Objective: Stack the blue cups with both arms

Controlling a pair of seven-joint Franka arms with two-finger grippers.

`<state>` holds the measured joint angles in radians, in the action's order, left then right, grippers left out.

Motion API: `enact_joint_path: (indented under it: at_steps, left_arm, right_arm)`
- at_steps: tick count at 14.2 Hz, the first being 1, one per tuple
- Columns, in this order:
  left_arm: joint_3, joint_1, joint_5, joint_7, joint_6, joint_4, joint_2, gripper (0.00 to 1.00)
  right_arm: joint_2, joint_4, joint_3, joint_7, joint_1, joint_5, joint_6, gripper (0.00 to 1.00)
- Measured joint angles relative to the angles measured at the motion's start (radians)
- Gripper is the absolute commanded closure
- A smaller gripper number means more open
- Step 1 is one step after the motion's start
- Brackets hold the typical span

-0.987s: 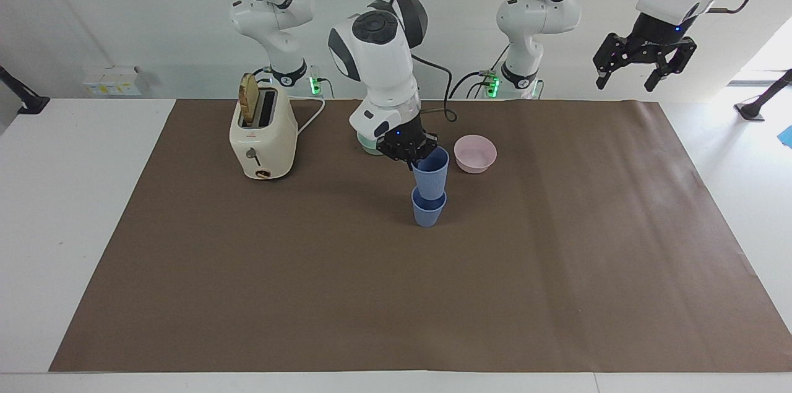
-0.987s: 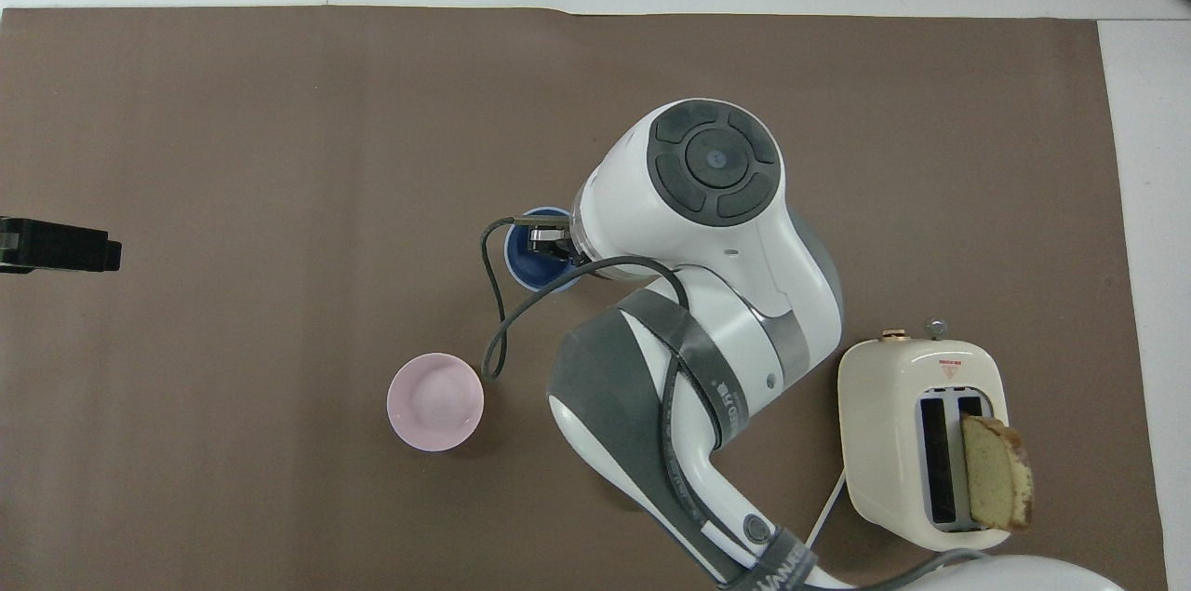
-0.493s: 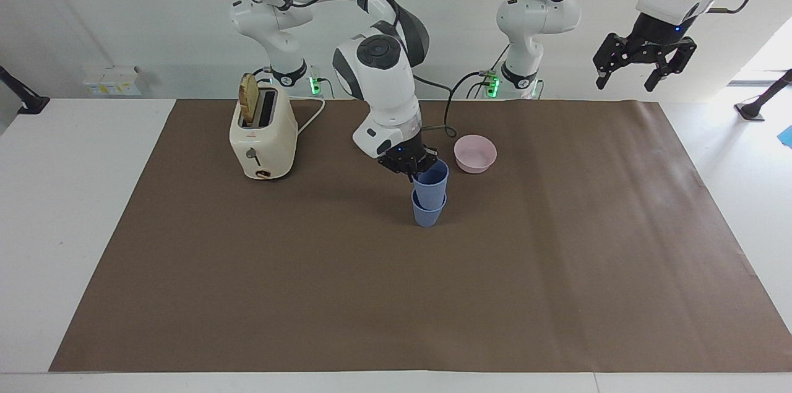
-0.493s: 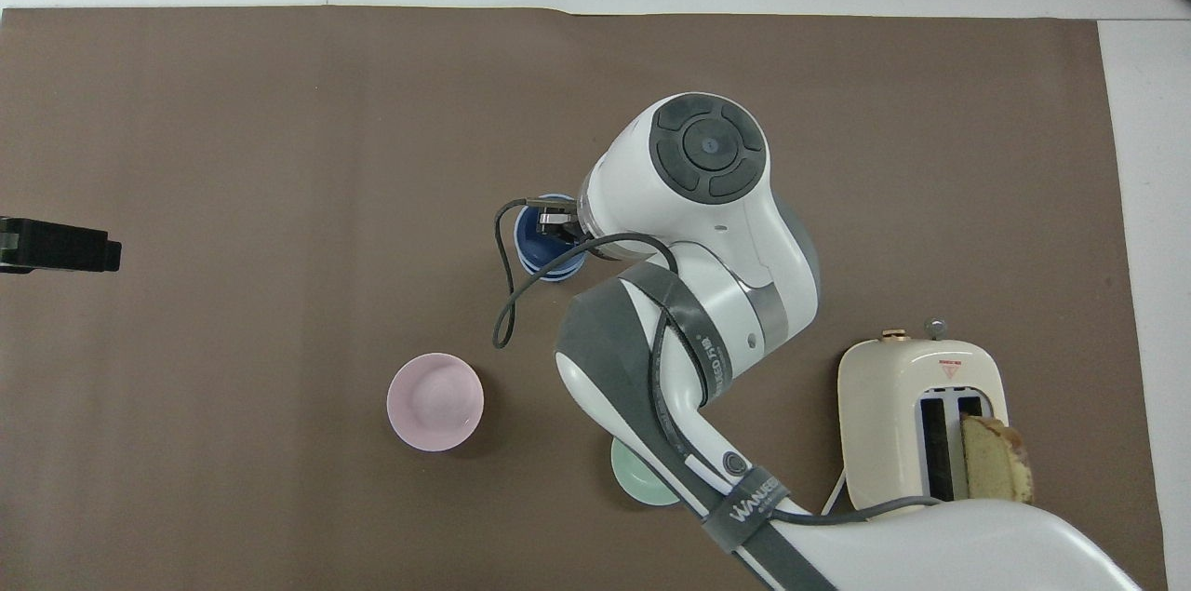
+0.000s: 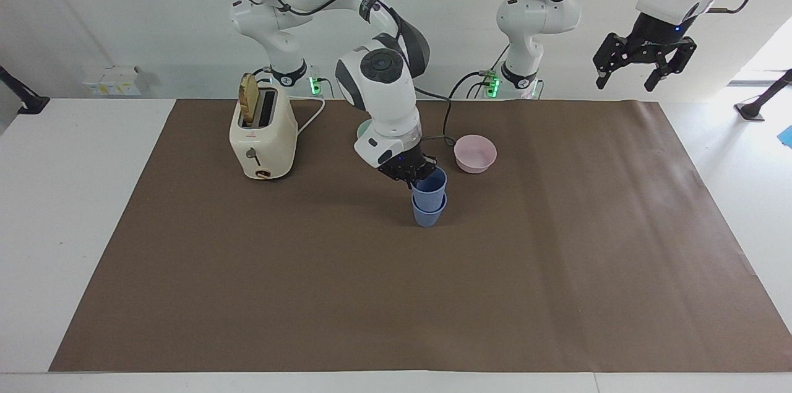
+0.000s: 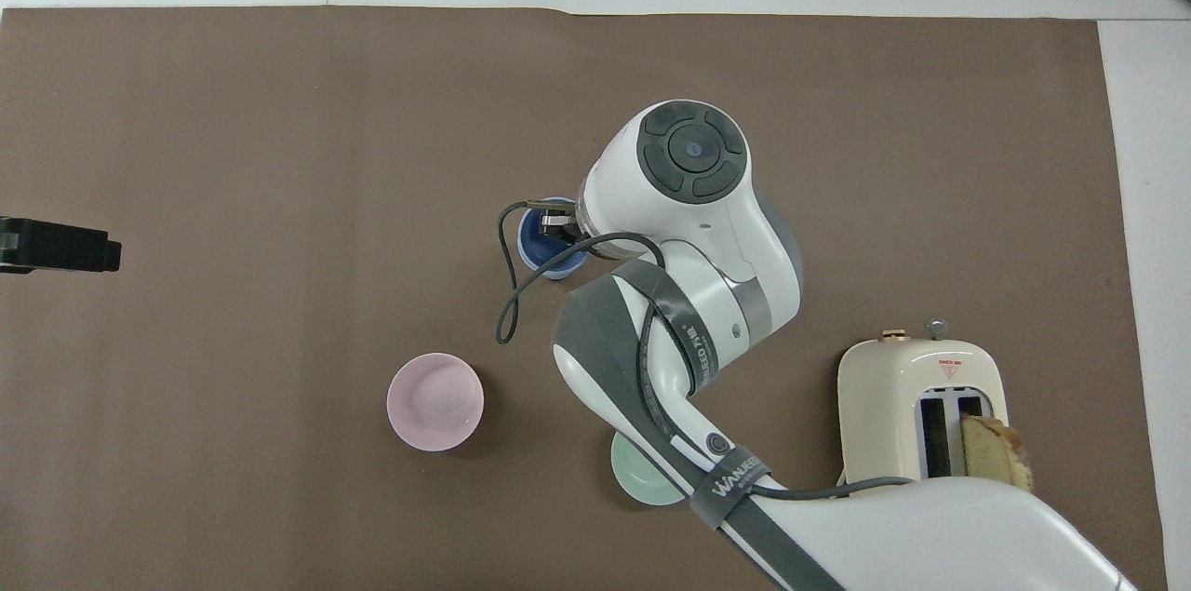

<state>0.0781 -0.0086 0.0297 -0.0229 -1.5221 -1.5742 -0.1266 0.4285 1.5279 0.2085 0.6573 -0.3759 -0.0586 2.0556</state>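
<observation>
Two blue cups stand near the middle of the brown mat. The upper blue cup (image 5: pixel 431 186) sits nested deep in the lower blue cup (image 5: pixel 428 213), which rests on the mat. My right gripper (image 5: pixel 415 177) is shut on the rim of the upper cup on the side nearer the toaster. In the overhead view the cups (image 6: pixel 547 247) show as one blue ring, partly covered by the right gripper (image 6: pixel 557 226) and wrist. My left gripper (image 5: pixel 643 69) waits open and empty, high over the left arm's end of the table, and shows at the overhead view's edge (image 6: pixel 58 245).
A cream toaster (image 5: pixel 263 133) with a bread slice (image 5: pixel 249 99) in one slot stands toward the right arm's end. A pink bowl (image 5: pixel 475 153) lies beside the cups, nearer the robots. A teal-green bowl (image 6: pixel 640 480) lies partly under the right arm.
My right gripper has lowered the upper blue cup down into the lower cup, so less of it stands out. The left arm has not moved.
</observation>
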Motion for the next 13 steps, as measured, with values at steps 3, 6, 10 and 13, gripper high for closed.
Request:
enact_joint_path:
  at_steps: [3, 6, 10, 13]
  left_arm:
    - [0.000, 0.000, 0.000, 0.000, 0.000, 0.000, 0.000, 0.00]
    - [0.000, 0.000, 0.000, 0.000, 0.000, 0.000, 0.000, 0.00]
    - [0.000, 0.000, 0.000, 0.000, 0.000, 0.000, 0.000, 0.00]
    - [0.000, 0.000, 0.000, 0.000, 0.000, 0.000, 0.000, 0.00]
  right_arm:
    - [0.004, 0.006, 0.001, 0.000, 0.000, 0.000, 0.005, 0.40]
    - [0.004, 0.007, 0.001, 0.000, 0.000, 0.001, 0.006, 0.24]
    - [0.004, 0.007, 0.000, 0.000, 0.001, 0.008, 0.006, 0.00]
    - [0.000, 0.003, -0.003, 0.000, 0.003, 0.046, 0.006, 0.00]
